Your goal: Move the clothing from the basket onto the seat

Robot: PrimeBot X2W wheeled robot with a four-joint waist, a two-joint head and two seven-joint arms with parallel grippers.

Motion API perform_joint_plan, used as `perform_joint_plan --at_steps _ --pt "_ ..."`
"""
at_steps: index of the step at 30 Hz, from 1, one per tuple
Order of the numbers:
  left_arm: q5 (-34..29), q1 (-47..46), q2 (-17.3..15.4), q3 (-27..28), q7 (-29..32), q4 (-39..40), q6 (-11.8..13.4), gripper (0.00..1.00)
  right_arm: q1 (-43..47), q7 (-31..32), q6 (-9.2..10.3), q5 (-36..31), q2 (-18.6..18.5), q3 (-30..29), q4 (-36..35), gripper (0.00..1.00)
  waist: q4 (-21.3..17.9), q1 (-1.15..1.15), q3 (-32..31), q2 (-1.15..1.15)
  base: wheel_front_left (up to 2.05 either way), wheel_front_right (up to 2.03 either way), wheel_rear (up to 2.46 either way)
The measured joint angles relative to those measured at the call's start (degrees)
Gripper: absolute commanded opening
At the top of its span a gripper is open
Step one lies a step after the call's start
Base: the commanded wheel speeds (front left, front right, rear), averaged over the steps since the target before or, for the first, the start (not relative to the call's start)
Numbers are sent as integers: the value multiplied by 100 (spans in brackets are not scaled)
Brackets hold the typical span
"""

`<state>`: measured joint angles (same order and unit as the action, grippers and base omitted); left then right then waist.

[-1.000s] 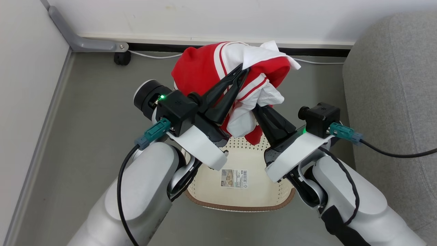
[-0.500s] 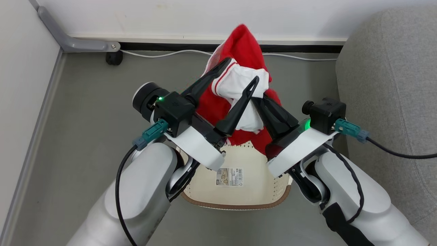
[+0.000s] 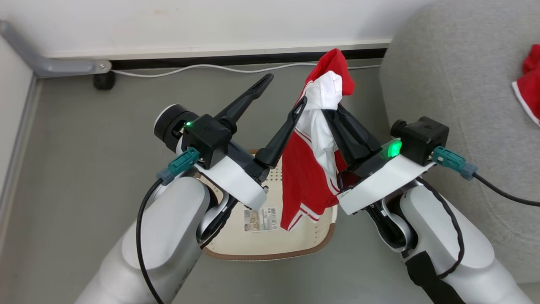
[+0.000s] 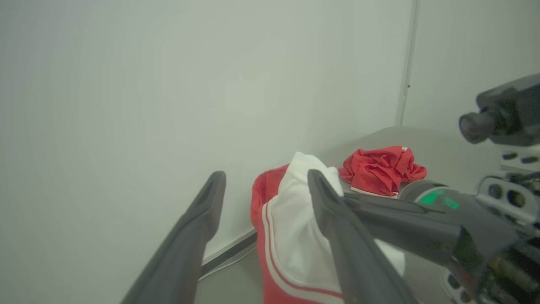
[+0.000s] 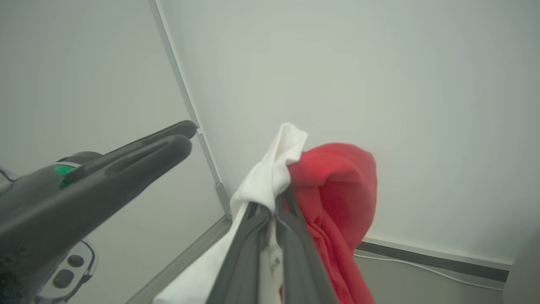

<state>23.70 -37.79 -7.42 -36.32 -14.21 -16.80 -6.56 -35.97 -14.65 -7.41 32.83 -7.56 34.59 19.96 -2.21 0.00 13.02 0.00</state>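
My right end effector [image 3: 331, 113] is clamped on the soft red-and-white striped garment [image 3: 310, 185], which hangs over the cream perforated plastic basket [image 3: 270, 256]. My left end effector [image 3: 285, 89] stands spread apart at its 9 o'clock. A second red garment [image 3: 529, 88] lies on the grey upholstered sofa seat [image 3: 443, 84] at 2 o'clock.

A bare, home-like test room: grey sofa seat [image 3: 443, 63], laundry basket [image 3: 308, 242], plain white wall [image 3: 211, 21], loose cable [image 3: 202, 66].

Sticker: white paper label [image 3: 260, 218] with barcode, on the bottom of the cream plastic basket [image 3: 270, 255], beneath the left jaws.
Legible text: none, print too small.
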Motion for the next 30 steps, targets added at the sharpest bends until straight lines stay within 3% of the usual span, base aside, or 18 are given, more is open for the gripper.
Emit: perform_joint_plan --at_steps 30 --pt "156 558 -191 32 -44 -47 -26 100 796 0 0 -220 -26 -840 -1157 0 -2737 0 -544 0 0 0 0"
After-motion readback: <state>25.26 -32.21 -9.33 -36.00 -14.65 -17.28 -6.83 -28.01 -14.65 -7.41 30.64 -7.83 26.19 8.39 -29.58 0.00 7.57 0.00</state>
